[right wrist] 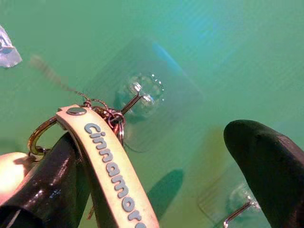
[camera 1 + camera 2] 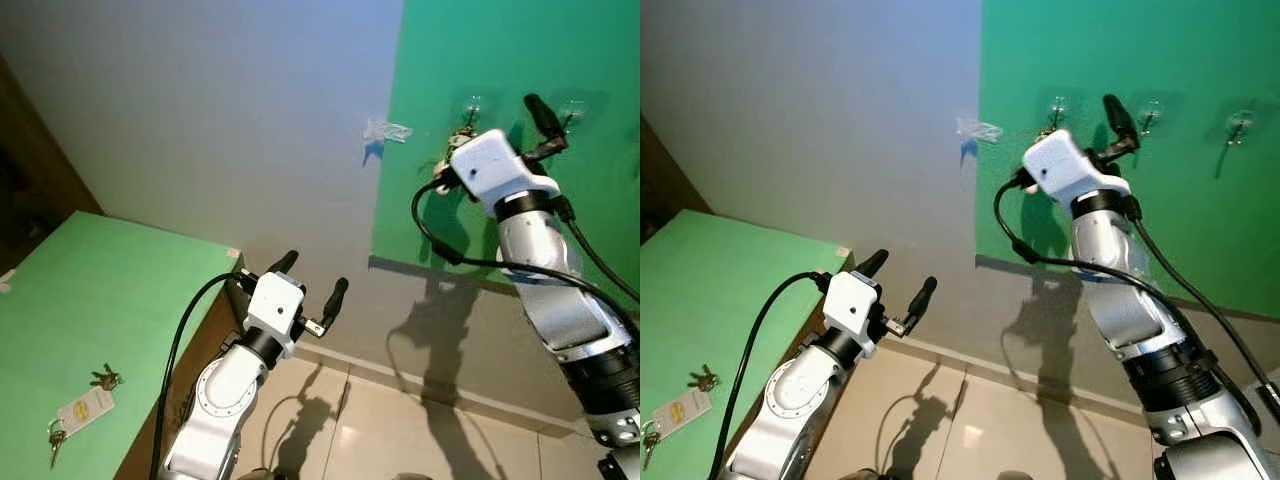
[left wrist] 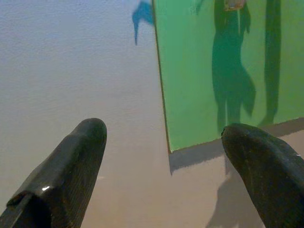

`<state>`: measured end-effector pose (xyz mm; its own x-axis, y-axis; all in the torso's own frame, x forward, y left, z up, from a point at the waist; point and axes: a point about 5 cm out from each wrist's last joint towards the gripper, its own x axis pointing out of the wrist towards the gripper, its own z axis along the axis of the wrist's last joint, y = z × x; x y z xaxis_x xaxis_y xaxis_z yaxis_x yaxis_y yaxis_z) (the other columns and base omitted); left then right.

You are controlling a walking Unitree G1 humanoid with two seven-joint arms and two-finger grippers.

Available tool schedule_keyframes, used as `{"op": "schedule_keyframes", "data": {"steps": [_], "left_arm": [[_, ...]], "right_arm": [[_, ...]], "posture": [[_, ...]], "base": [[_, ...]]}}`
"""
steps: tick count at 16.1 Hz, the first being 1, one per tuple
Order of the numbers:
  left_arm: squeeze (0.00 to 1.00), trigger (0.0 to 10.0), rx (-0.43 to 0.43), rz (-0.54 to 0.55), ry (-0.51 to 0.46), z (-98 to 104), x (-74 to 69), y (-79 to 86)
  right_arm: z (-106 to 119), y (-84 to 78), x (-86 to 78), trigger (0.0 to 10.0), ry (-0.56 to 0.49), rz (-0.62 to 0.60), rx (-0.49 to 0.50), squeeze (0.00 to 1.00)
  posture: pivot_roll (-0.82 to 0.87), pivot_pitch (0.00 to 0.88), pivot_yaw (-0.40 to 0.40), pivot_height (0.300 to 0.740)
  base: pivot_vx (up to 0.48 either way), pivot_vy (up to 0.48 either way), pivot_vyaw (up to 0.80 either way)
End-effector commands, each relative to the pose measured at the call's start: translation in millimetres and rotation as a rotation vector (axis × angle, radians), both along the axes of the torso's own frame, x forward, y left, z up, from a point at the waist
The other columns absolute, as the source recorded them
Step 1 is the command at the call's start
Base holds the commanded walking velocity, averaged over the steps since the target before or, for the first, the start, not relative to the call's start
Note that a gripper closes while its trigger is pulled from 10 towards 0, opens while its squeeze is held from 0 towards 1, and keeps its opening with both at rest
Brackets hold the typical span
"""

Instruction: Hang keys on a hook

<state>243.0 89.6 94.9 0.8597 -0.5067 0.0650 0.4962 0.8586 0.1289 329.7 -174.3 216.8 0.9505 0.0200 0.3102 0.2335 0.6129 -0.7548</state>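
Keys [image 1: 102,116] on one strap meet one hook [image 1: 135,99], right gripper [image 1: 156,185] released.

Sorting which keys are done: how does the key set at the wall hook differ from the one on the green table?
The keys at the hook hang by their ring on a clear wall hook, with a cream lettered strap against one finger of the open right end effector. The keys on the table lie flat on the green table, untouched, with a white tag. Both are small bunches on rings.
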Motion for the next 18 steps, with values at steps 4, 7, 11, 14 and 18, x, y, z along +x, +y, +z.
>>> {"op": "schedule_keyframes", "data": {"steps": [4, 7, 11, 14, 18], "left_arm": [[0.00, 10.0, 0.014, 0.006, -0.003, 1, -0.6, 0.8], [0.00, 10.0, 0.016, 0.008, -0.002, 1, -0.6, 1.4], [0.00, 10.0, 0.023, 0.012, -0.003, 1, 0.5, 4.2], [0.00, 10.0, 0.029, 0.011, -0.002, 1, 1.6, 6.3], [0.00, 10.0, 0.035, 0.009, 0.001, 0, 1.9, 7.9]], "right_arm": [[-9, 0.4, -0.2, 10.0, 0.001, 0.027, -0.087, 1.00], [-11, 1.8, -2.5, 10.0, -0.015, 0.041, -0.156, 1.00], [-20, 1.9, -4.3, 10.0, 0.022, 0.054, -0.133, 1.00], [-33, -5.7, -4.1, 10.0, 0.116, 0.023, 0.019, 1.00], [-31, -4.7, -3.6, 10.0, 0.141, 0.034, 0.142, 1.00]], "posture": [[-0.22, 0.039, 0.061, 0.720], [-0.22, 0.042, 0.062, 0.720], [-0.22, 0.047, 0.069, 0.720], [-0.22, 0.050, 0.074, 0.720], [-0.22, 0.052, 0.075, 0.720]], "base": [[0.000, 0.000, 0.00], [0.000, 0.000, 0.00], [0.000, 0.000, 0.00], [0.000, 0.000, 0.00], [0.000, 0.000, 0.00]]}}
